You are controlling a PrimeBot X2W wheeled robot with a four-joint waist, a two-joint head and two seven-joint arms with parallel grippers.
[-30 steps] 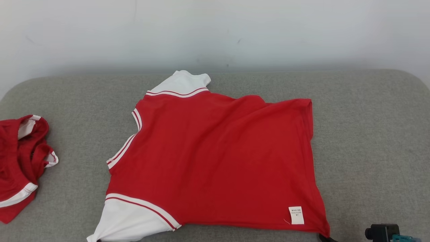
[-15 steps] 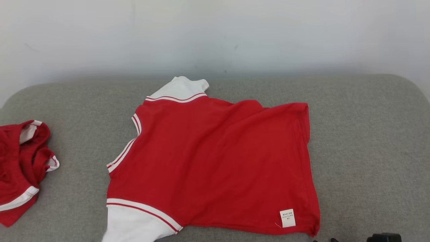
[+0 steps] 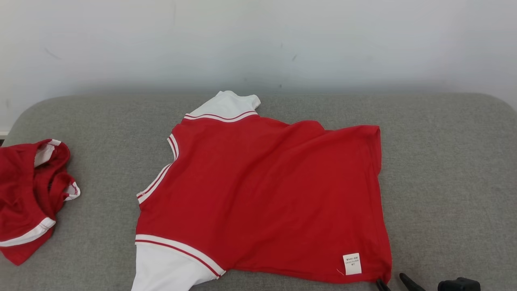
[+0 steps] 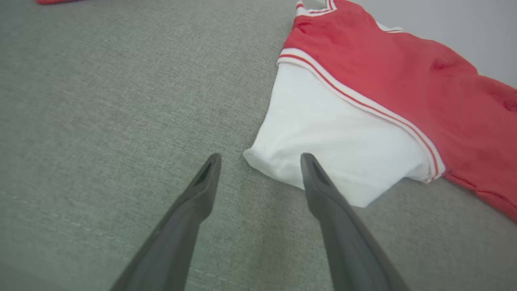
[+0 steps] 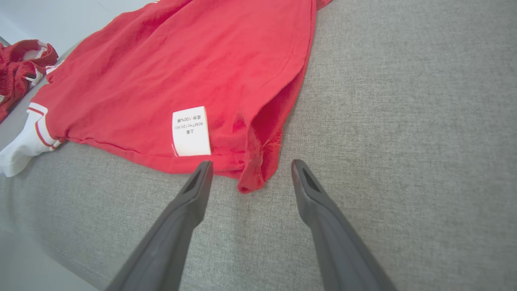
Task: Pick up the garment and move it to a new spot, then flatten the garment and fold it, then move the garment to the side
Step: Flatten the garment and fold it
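Head view: red garment lies spread on the grey fabric-covered desk, about mid-surface, neckline toward the left; one white sleeve at the near edge, the other white sleeve at the far side next to the pale wall; white care label faces up near the near-right hem corner; a second red garment sits crumpled at the left edge, well apart from the first; right gripper shows as two dark tips at the bottom edge, just beside that hem corner.

Left wrist view: left gripper low over the desk; jaws spread wide, gripping nothing; the cuff corner of the near white sleeve lies between the two tips; contact with the cloth cannot be told.

Right wrist view: right jaws likewise wide apart and empty; the red hem corner, slightly bunched, lies between the tips; care label just beyond one tip.
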